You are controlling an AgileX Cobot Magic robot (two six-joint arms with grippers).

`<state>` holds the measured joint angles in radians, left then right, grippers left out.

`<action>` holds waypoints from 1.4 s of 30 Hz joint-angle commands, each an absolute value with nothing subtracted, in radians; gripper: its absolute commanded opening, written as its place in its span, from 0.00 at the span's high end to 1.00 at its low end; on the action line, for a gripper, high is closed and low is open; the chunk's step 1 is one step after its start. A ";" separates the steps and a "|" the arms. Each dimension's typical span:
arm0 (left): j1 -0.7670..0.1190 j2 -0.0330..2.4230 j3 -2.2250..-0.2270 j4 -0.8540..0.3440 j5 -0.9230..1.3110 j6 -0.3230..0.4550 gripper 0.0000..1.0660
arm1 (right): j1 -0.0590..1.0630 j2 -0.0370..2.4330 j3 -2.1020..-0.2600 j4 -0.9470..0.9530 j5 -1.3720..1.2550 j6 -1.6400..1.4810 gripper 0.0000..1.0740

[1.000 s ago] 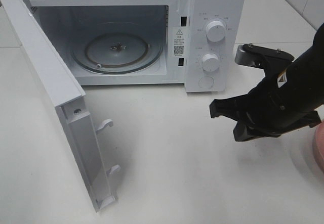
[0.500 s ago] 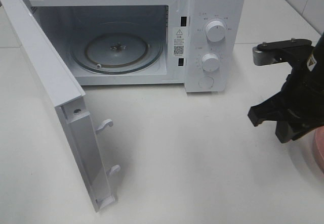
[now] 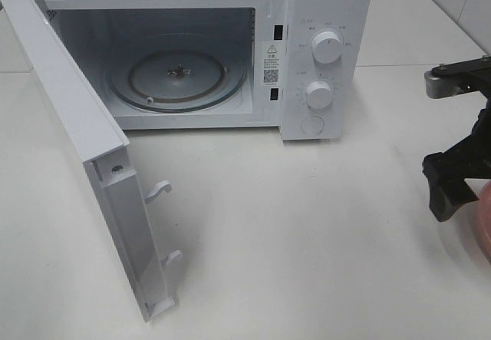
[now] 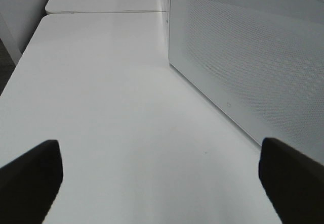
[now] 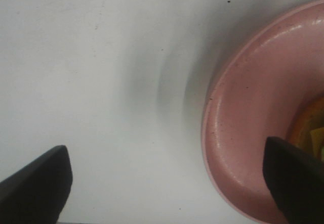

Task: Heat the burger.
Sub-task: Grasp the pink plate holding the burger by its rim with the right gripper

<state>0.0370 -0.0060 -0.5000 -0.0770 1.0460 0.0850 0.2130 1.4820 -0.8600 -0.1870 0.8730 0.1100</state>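
Two pincers stood wide open, and neither held anything. The left pincer (image 4: 162,181) hung low over bare worktop (image 4: 111,92). Nothing lay between its fingers, and the meshed outer face of the door (image 4: 243,57) was just off to one side of it. That door stood swung out from the microwave (image 3: 326,10), so the cavity was free to enter and the glass turntable (image 3: 178,79) inside carried nothing.

The right pincer (image 5: 164,183) hung well apart from the microwave's front. Its fingers were spread as far as the wrist view could show, with worktop and the near edge of the pink plate in the gap between them. The pink plate (image 5: 243,133) lay mostly beside it, on the side facing away from the microwave, and one finger stood above the plate's inner slope.

The burger (image 5: 311,128) sat on that plate, beyond the same finger and so outside the gap. Only a sliver of orange and yellow showed, too little to judge its shape or how it lay.

The coming move seemed to turn on that sideways offset. The right pincer would need to shift away from the microwave until the burger sat between its fingers. The right arm was plainly the nearer one, since the left pincer hung beyond the open door.
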 commanded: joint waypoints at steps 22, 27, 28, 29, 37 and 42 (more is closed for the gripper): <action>0.040 -0.024 -0.496 -0.086 1.037 0.079 0.08 | 0.048 1.712 -0.858 -0.221 0.757 0.131 0.16; 0.040 -0.024 -0.496 -0.086 1.037 0.079 0.08 | 0.048 1.759 -0.858 -0.221 0.750 0.133 0.18; 0.040 -0.024 -0.496 -0.086 1.037 0.079 0.08 | 0.048 1.778 -0.858 -0.221 0.738 0.133 0.18; 0.040 -0.024 -0.496 -0.086 1.037 0.079 0.08 | 0.048 1.778 -0.858 -0.221 0.738 0.133 0.18; 0.040 -0.024 -0.496 -0.086 1.037 0.079 0.08 | 0.048 1.840 -0.857 -0.228 0.685 0.133 0.21; 0.040 -0.024 -0.496 -0.086 1.037 0.079 0.08 | 0.048 1.866 -0.857 -0.236 0.682 0.139 0.23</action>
